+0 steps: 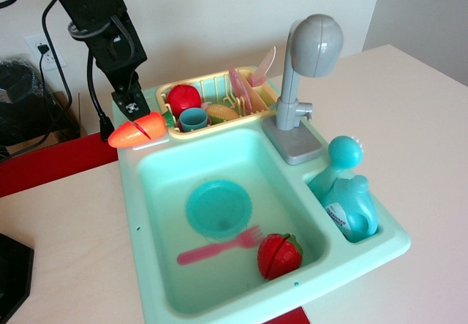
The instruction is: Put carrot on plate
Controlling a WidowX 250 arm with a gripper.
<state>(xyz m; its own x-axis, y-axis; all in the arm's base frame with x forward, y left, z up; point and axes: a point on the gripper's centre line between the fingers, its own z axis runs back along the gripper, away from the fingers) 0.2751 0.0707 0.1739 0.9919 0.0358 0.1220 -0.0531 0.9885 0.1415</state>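
The orange toy carrot [137, 130] with a green stem end lies below my gripper [136, 113], on the back left corner of the sink. It lies roughly level, tip pointing left. The gripper is open above the carrot, coming down from the black arm at upper left. The teal plate [218, 208] lies flat on the floor of the sink basin, well in front of and to the right of the carrot. Nothing lies on the plate.
A pink fork [219, 247] and a red strawberry [278, 255] lie in the basin [157, 214] in front of the plate. A yellow dish rack [212, 104] behind holds a red toy, blue cup and pink plates. A grey faucet [300, 83] and teal bottle [349, 200] stand right.
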